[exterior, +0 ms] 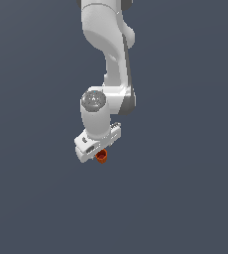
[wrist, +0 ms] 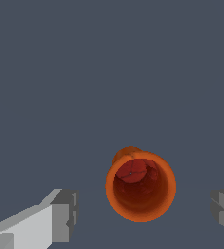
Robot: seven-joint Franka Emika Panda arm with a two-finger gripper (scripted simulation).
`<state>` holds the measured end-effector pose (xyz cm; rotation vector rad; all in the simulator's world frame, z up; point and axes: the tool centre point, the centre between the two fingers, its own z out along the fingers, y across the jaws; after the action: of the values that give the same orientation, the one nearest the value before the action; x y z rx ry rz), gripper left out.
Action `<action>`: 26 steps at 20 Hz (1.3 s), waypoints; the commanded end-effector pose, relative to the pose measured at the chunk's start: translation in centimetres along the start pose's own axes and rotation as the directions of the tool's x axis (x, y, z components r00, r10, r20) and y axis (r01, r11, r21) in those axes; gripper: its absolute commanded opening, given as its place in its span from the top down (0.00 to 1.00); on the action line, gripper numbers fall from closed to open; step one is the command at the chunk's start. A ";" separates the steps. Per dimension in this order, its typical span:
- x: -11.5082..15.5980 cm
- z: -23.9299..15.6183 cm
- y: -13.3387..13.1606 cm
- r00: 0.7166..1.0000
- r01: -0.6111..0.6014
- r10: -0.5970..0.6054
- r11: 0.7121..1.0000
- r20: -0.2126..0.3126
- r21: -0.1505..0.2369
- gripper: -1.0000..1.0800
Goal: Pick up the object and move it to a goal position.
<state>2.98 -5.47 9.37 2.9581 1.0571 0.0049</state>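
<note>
The object is a tiny orange-red cup (exterior: pixel 102 157) with a hollow top. In the exterior view it peeks out just under the white gripper (exterior: pixel 99 152), which hangs right above it. In the wrist view the cup (wrist: pixel 140 187) stands upright between the two grey fingertips (wrist: pixel 65 214), seen from above into its hollow. The jaws are wide apart, with a gap on each side of the cup, and they do not touch it. The cup rests on the flat grey floor (wrist: pixel 109 73).
The white arm (exterior: pixel 111 54) rises from the gripper toward the top of the exterior view. Plain dark grey floor (exterior: pixel 185 188) lies all around.
</note>
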 end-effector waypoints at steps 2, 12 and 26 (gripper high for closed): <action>-0.2 0.4 0.2 1.000 0.028 -0.028 1.000 0.002 0.001 0.04; -0.3 1.5 0.3 0.999 0.034 -0.034 0.999 0.003 0.002 0.04; -0.3 5.6 0.3 0.999 0.038 -0.038 0.999 0.003 0.001 1.00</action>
<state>2.90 -5.96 3.84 2.9379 1.1131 -0.0006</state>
